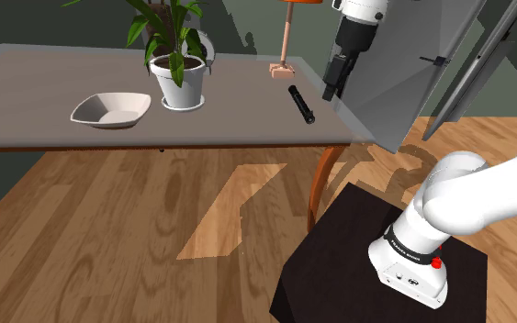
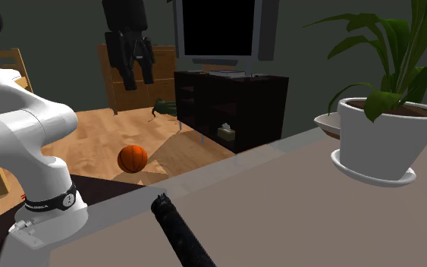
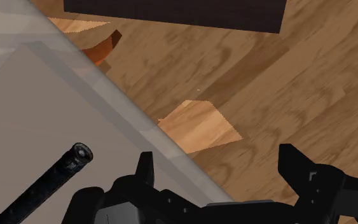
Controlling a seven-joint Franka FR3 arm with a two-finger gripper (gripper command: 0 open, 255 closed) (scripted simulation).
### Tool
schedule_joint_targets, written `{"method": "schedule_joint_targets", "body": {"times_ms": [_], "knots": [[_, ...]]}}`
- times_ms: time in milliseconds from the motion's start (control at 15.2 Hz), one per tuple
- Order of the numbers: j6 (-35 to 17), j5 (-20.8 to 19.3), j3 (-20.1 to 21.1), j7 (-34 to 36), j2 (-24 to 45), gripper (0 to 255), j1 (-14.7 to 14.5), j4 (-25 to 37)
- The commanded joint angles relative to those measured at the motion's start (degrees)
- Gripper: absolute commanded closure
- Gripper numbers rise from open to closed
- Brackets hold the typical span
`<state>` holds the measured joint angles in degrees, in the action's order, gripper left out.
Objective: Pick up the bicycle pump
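The black bicycle pump (image 1: 301,104) lies flat on the grey table (image 1: 27,83), near the table's edge at the shoulder view's right. Just right of it the gripper (image 1: 330,92) hangs above, jaws spread wide with nothing between them. To approach well, I judge it should shift over the barrel's middle, turn its fingers (image 3: 145,170) across the barrel, then descend straight. Counted left to right: one white bowl (image 1: 111,110), one potted plant (image 1: 181,73), one lamp (image 1: 282,67), one pump, one gripper.
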<state>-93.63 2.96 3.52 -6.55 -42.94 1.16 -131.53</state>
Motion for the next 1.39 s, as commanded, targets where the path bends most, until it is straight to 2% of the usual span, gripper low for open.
{"method": "schedule_joint_targets", "body": {"times_ms": [0, 660, 1320], "knots": [[0.0, 0.0, 0.0, 0.0, 0.0, 0, 0.0, 0.0], [-10.7, -1.1, -1.7, 10.0, 18.2, 0, 6.9, 6.6], [-17.0, -1.5, -5.3, 19.1, 35.5, 0, 12.4, 16.4]]}}
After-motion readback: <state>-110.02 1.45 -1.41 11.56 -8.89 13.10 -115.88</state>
